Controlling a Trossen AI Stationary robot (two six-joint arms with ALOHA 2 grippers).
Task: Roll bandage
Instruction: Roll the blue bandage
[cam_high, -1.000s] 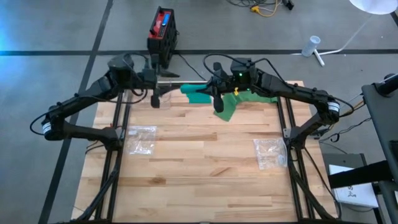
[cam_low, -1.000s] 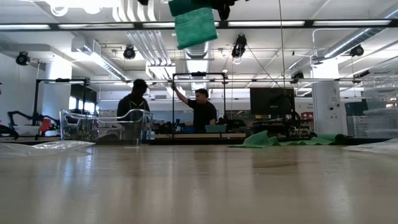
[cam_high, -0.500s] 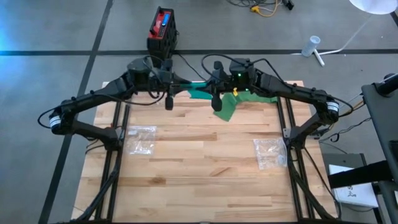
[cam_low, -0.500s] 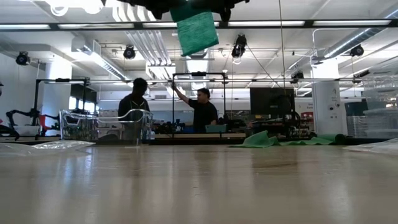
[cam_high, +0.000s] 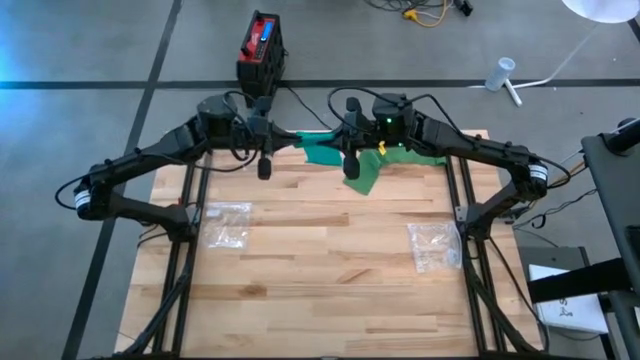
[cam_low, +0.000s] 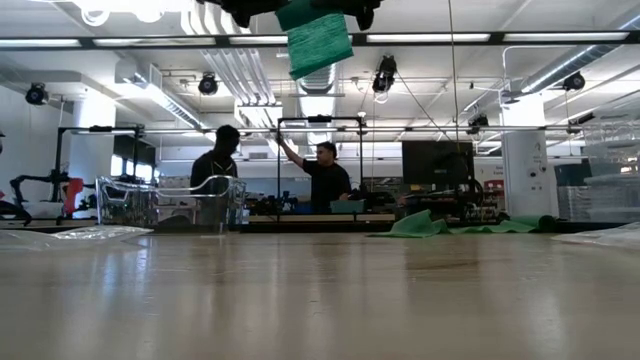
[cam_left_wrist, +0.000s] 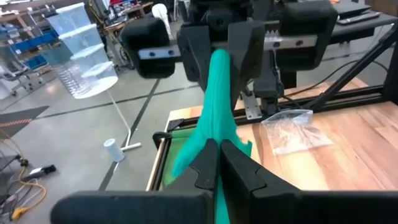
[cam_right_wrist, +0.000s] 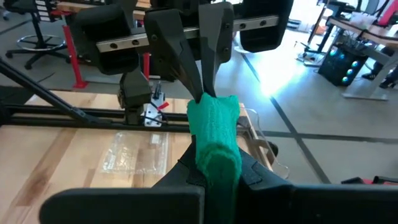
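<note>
Both tools (cam_left_wrist: 219, 163) clamped on bandage (cam_high: 325, 152)

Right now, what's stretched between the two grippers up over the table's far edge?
A green fabric bandage: the left gripper and right gripper both pinch it, its loose end hanging down. The high view shows it.

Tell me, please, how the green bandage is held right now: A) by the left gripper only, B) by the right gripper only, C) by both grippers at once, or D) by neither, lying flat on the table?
C: both wrist views show the left gripper and the right gripper each shut on the green bandage, stretched between them above the table.
</note>
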